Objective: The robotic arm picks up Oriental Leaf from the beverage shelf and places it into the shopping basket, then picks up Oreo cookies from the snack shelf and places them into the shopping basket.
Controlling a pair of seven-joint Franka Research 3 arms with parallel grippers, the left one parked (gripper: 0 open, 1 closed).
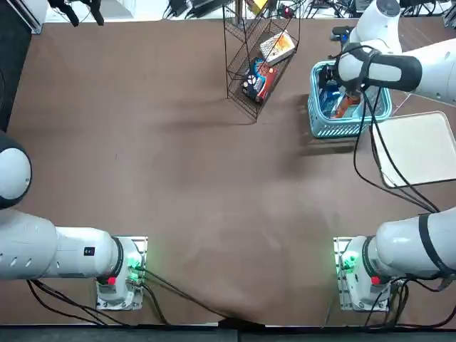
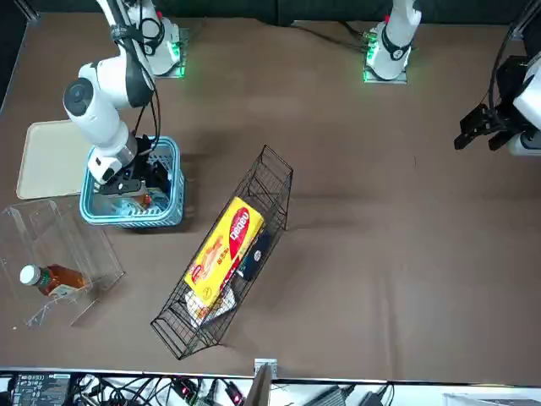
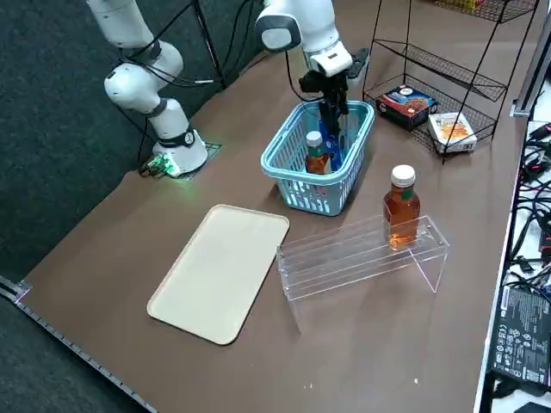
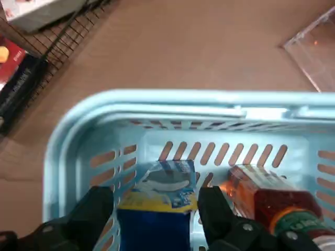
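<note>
The light blue shopping basket [image 1: 349, 129] [image 3: 306, 196] [image 4: 183, 99] stands between the black wire snack shelf [image 1: 246, 60] [image 3: 448, 82] and the clear acrylic beverage shelf [image 3: 362, 254] [image 2: 59, 237]. My right gripper [image 4: 157, 209] [image 3: 332, 110] reaches down into the basket. Its fingers are open on both sides of the blue Oreo cookies [image 4: 156, 196] [image 3: 335, 142], which stand on end inside. The Oriental Leaf [image 4: 272, 201] [image 3: 317, 155] bottle, with reddish-brown tea, leans in the basket beside the pack. A second tea bottle [image 3: 401, 206] [image 2: 51, 277] stands on the acrylic shelf.
A cream tray [image 1: 420, 149] [image 3: 224, 271] lies on the table next to the basket. The wire shelf holds a red-and-black pack [image 1: 258, 78] [image 3: 406, 101], a pale box [image 1: 278, 47] [image 3: 451, 129] and a yellow pack [image 2: 224, 249].
</note>
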